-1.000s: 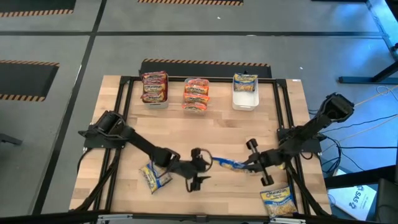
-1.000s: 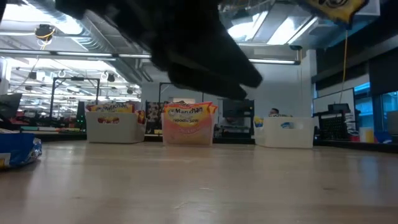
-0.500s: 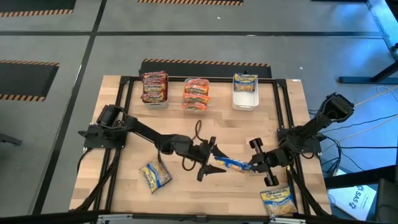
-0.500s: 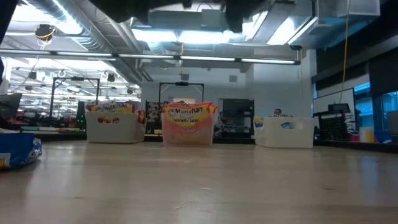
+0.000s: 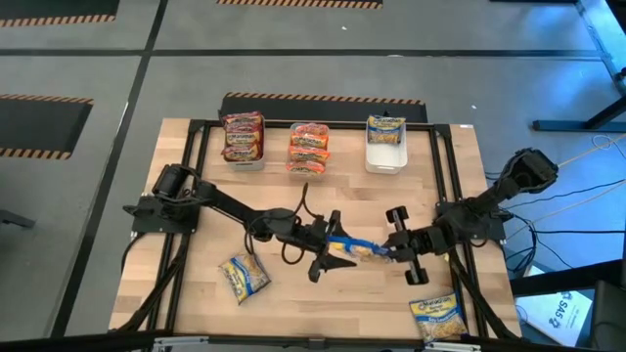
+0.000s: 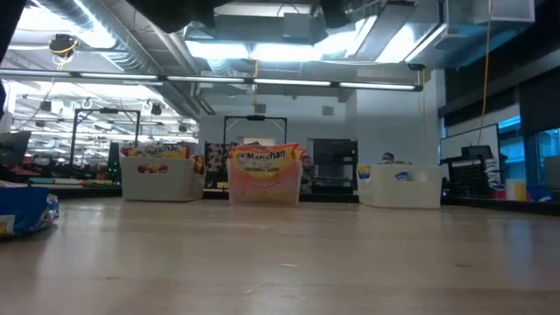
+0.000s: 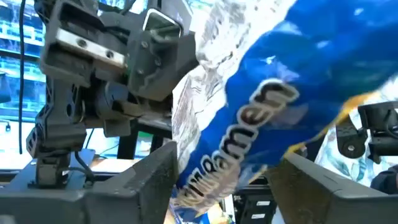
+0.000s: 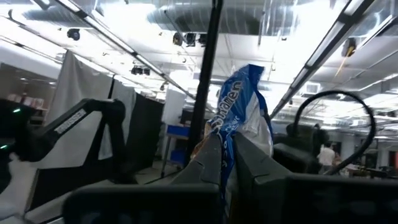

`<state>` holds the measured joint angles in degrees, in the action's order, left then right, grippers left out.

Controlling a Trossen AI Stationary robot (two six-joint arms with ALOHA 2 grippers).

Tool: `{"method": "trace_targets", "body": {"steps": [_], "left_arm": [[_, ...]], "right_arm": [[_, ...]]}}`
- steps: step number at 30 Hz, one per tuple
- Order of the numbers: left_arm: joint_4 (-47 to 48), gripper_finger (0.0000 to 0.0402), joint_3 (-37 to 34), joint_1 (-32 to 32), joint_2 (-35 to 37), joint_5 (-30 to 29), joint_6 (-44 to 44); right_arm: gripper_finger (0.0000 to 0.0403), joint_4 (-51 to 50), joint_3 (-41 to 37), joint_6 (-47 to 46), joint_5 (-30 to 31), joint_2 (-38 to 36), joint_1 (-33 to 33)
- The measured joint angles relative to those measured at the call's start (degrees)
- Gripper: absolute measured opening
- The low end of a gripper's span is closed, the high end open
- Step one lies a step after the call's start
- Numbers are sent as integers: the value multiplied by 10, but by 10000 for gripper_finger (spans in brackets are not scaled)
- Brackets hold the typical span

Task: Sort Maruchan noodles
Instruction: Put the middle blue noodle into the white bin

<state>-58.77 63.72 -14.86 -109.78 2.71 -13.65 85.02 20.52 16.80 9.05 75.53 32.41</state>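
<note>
Above the middle of the table [image 5: 293, 196], a blue ramen packet [image 5: 354, 250] hangs between both arms. The right pincer [image 5: 393, 248] is clamped on its right end; the left pincer [image 5: 331, 252] stands spread around its left end, not yet closed. For a clean handover, the left should close firmly before the right lets go, then carry it to the far white bin [image 5: 384, 147] of matching packets.

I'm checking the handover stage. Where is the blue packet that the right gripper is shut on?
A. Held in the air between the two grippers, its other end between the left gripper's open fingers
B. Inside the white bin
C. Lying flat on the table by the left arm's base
A: the blue packet spans from the right gripper to the left gripper, whose fingers sit apart on either side of it.
</note>
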Motion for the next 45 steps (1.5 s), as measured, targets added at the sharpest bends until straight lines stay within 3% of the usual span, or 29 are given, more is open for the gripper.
{"method": "trace_targets", "body": {"steps": [9,11,13,18,22,25,29,32,37,41,45], "left_arm": [[-2,138,0,4,0,6,8],[-1,120,0,5,0,15,7],[4,108,0,6,0,19,7],[43,112,0,6,13,28,5],[158,121,0,6,51,26,6],[300,114,0,5,82,10,11],[500,107,0,3,122,-58,20],[609,111,0,1,123,-109,17],[674,114,0,-2,98,-110,-5],[696,110,3,-2,84,-107,-8],[744,112,37,-1,80,-113,-8]], "right_arm": [[5,-52,28,-2,3,0,-14],[12,-57,31,-42,3,0,-13],[24,-57,31,-101,-3,0,-13],[78,-61,31,-118,5,-10,-8],[143,-110,31,-118,38,-42,16],[189,-185,31,-114,77,-81,37],[229,-322,32,-144,145,-121,56],[240,-437,31,-219,198,-122,51],[237,-530,31,-327,209,-75,11],[230,-561,73,-327,190,-30,-14],[223,-684,169,-311,165,23,-48]]}}
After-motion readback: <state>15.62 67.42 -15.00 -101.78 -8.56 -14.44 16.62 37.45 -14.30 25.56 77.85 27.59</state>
